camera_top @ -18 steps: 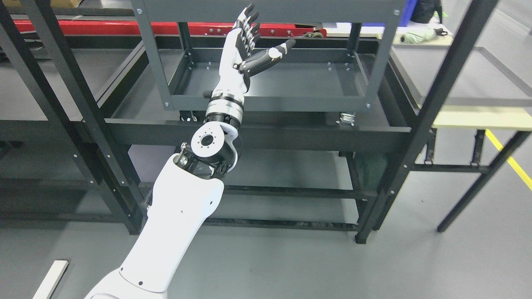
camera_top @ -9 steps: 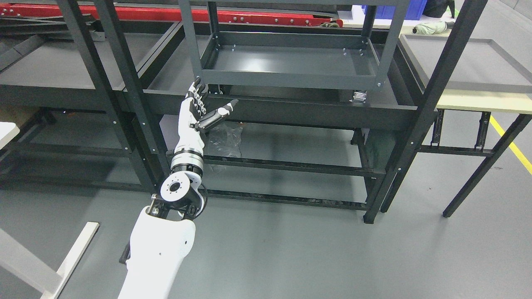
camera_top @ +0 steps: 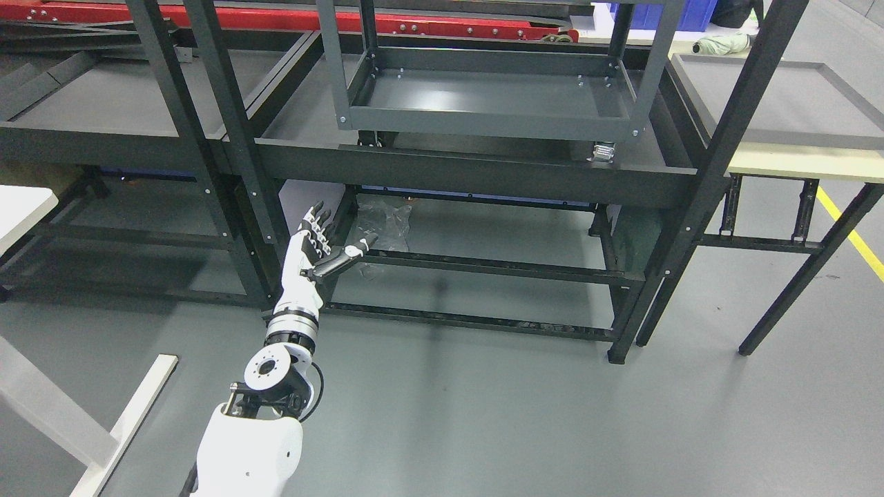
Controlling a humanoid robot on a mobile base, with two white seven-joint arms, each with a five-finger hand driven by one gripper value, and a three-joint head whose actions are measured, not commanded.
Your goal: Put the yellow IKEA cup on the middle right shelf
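Note:
No yellow cup shows in the head view. My left hand (camera_top: 324, 245) is open and empty, fingers spread and thumb out to the right. It is low, in front of the lower part of the black metal shelving (camera_top: 476, 176), near a black upright post (camera_top: 231, 131). My left arm (camera_top: 252, 442) comes up from the bottom edge. A smaller grey metal rack (camera_top: 483, 124) stands on the black shelf in the middle. The right arm is out of view.
A crumpled clear plastic bag (camera_top: 383, 221) lies under the shelf, just right of my hand. A white table (camera_top: 27, 207) and a white board (camera_top: 124, 421) are at the left. A pale table (camera_top: 801, 166) stands at the right. A yellow floor line (camera_top: 853, 235) is far right.
The camera has pulled back and the whole picture has shifted. My left hand has come down and back from the grey rack level to below the black shelf, still open and empty.

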